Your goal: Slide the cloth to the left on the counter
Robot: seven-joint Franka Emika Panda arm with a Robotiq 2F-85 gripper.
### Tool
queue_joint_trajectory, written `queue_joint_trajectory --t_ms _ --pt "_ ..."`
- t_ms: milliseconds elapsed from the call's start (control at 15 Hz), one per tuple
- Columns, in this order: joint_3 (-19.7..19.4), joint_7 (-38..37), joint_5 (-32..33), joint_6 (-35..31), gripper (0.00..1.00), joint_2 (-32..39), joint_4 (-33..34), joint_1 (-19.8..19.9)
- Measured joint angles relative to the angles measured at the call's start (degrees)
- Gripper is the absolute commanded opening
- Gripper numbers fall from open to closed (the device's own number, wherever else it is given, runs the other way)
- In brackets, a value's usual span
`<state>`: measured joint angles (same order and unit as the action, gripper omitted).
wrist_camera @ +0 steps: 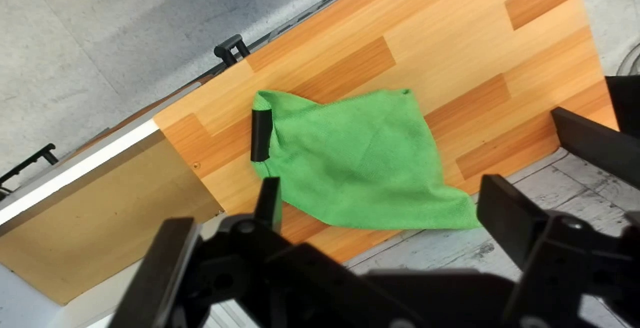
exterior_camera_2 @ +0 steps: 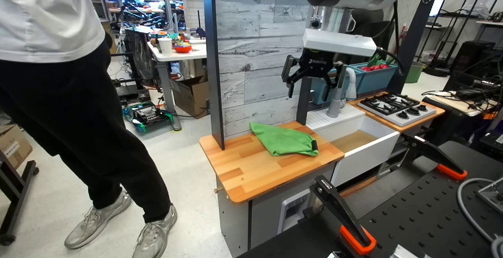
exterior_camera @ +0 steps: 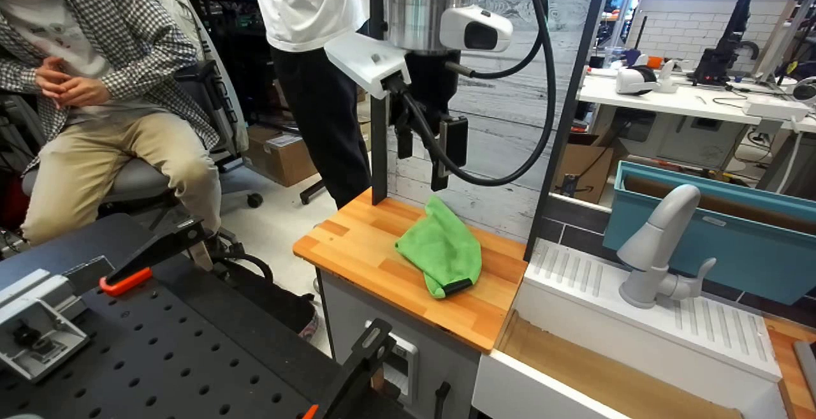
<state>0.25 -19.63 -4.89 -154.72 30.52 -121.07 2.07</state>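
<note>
The green cloth [wrist_camera: 355, 163] lay rumpled on the wooden counter [exterior_camera: 344, 240], its black strip [wrist_camera: 261, 136] toward the sink [exterior_camera_2: 365, 160] and a far corner [exterior_camera_2: 257, 127] rising by the pale plank panel [exterior_camera_2: 255, 34]; whether that corner touched the panel I could not tell. The gripper [exterior_camera_2: 313, 79] hung above the counter, well apart from the cloth, its two fingers [wrist_camera: 507, 215] spread wide

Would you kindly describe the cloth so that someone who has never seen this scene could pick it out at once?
Start at the white sink with the grey faucet, then move to the wooden counter beside it. The cloth lies loosely crumpled there. Its bright green colour and the black strip at one end set it apart from the wood, sink and faucet.
</note>
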Motion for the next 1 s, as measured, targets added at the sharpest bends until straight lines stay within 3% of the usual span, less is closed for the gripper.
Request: queue_joint_trajectory --t_ms 400,1000 --pt "-0.69 -0.06 -0.08 0.00 1.00 2.34 1.55 -0.11" --pt "-1.65 -1.19 -0.15 0.06 1.00 17.13 14.42 -0.42"
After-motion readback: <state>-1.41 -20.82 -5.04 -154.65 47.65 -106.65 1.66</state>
